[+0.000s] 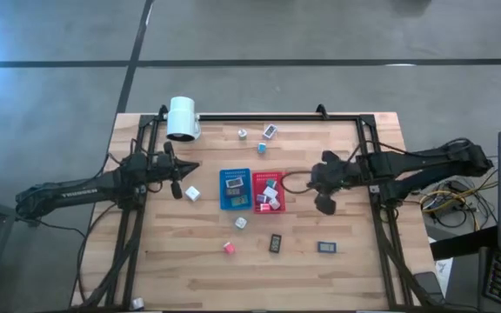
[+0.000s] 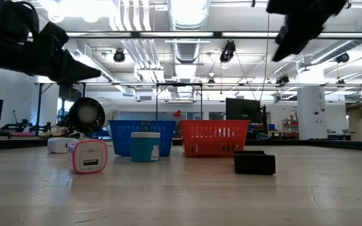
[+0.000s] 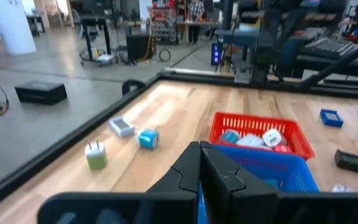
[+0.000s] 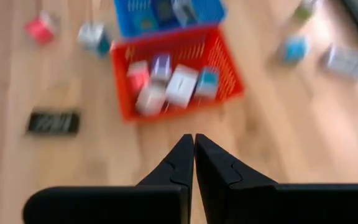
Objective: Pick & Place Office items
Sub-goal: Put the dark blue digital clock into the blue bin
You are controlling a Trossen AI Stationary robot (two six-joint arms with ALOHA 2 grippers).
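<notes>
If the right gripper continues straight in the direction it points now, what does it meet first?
Probably the red tray: the shut right gripper points at its near wall, with bare wood between, though depth is uncertain.

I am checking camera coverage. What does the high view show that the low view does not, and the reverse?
Only the high view shows what lies inside the trays and three small items near the table's far edge.
Only the low view shows the room behind and the pink cube's socket face.
Both show the blue tray, red tray and white cylinder.
</notes>
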